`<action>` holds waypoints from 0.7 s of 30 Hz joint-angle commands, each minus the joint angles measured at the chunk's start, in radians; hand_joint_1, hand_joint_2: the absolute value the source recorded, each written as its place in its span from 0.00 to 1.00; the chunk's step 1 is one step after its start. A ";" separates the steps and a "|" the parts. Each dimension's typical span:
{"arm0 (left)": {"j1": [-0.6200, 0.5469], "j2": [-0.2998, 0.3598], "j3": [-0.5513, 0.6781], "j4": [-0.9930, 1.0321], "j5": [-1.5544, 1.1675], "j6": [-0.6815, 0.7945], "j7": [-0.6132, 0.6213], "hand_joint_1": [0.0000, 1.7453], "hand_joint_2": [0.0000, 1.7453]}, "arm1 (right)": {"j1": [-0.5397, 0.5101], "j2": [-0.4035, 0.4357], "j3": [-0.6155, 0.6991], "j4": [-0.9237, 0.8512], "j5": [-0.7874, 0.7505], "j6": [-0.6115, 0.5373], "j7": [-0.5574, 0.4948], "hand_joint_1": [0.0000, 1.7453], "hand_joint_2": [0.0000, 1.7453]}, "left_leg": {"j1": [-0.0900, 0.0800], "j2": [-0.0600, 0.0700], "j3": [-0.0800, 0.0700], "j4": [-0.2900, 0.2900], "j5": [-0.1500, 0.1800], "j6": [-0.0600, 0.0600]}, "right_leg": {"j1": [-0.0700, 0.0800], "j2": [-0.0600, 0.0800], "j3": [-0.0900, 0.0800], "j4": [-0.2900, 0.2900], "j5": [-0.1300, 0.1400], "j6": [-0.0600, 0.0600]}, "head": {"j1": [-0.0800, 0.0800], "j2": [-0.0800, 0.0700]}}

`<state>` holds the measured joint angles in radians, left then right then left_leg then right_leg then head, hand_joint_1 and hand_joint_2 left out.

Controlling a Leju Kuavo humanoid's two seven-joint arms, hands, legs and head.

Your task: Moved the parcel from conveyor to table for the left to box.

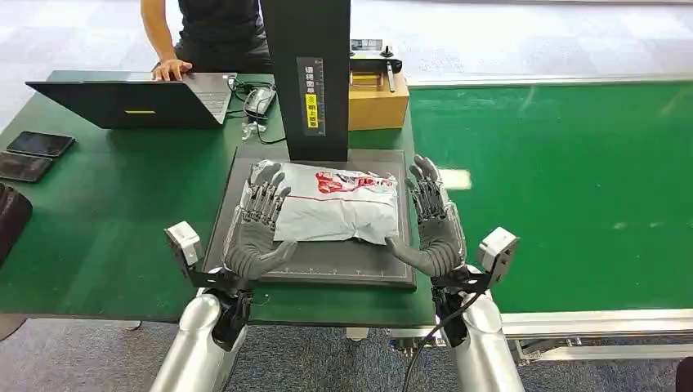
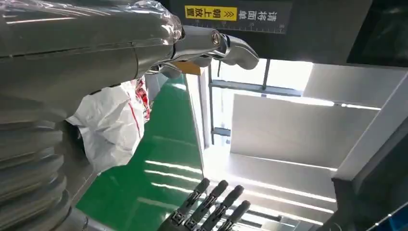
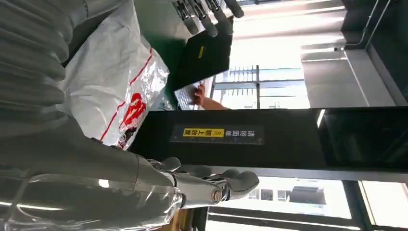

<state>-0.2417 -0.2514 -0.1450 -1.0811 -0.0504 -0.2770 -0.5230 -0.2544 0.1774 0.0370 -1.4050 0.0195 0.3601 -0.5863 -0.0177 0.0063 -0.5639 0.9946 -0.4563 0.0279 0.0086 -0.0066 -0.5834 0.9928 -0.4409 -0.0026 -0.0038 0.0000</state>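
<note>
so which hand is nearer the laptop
Left. The left hand is at the left end of the white parcel, the side toward the laptop; the right hand is at the parcel's far end.

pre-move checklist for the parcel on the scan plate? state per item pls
1. Parcel lies fully on the dark plate: ok.
2. Left robot hand at the parcel's left edge, fingers raised: ok.
3. Right robot hand at the parcel's right edge, fingers extended: ok.
4. Firm hold on the parcel by either hand: no, as neither is visibly closed around it.
5. Black scanner post directly behind the parcel: yes; whether a lift needs clearance: cannot tell.
6. Person's hand on the laptop, apart from the plate: ok.
</note>
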 commanded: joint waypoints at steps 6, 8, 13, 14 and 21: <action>0.002 0.012 0.028 -0.020 -0.008 0.002 0.009 0.00 1.00 | 0.092 -0.010 -0.010 -0.054 0.070 -0.101 0.024 0.00 1.00 | 0.001 -0.002 0.002 -0.002 0.000 -0.003 | 0.001 -0.001 0.003 -0.002 0.000 0.001 | 0.000 0.000; 0.008 0.012 0.039 -0.029 -0.012 0.004 0.012 0.00 1.00 | 0.129 0.006 -0.035 -0.089 0.110 -0.173 0.046 0.00 1.00 | 0.001 -0.003 0.002 -0.002 0.000 -0.003 | 0.000 -0.002 0.003 -0.002 -0.001 0.001 | 0.000 0.000; 0.022 -0.005 0.056 -0.038 -0.037 0.021 0.008 0.00 1.00 | 0.138 0.054 -0.127 -0.099 0.315 -0.494 0.121 0.00 1.00 | 0.001 -0.002 0.002 -0.001 -0.001 -0.003 | 0.000 0.000 0.002 -0.001 -0.001 0.001 | 0.000 0.000; 0.024 -0.007 0.055 -0.041 -0.040 0.024 0.007 0.00 1.00 | 0.133 0.060 -0.144 -0.094 0.319 -0.521 0.129 0.00 1.00 | 0.001 -0.002 0.001 -0.001 0.000 -0.002 | 0.000 -0.001 0.001 -0.001 -0.001 0.001 | 0.000 0.000; 0.016 -0.012 0.039 -0.004 -0.062 0.047 0.013 0.00 1.00 | 0.128 0.049 -0.178 -0.021 0.439 -0.528 0.250 0.00 1.00 | 0.001 -0.001 0.001 -0.001 0.000 -0.002 | 0.000 -0.001 0.001 -0.001 -0.001 0.001 | 0.000 0.000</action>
<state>-0.2111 -0.2552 -0.1160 -1.1181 -0.0996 -0.2476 -0.5138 -0.1194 0.2018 -0.0481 -1.4992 0.3647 -0.1221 -0.3795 -0.0177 0.0063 -0.5642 0.9946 -0.4567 0.0279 0.0085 -0.0067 -0.5837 0.9927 -0.4415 -0.0026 -0.0034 0.0000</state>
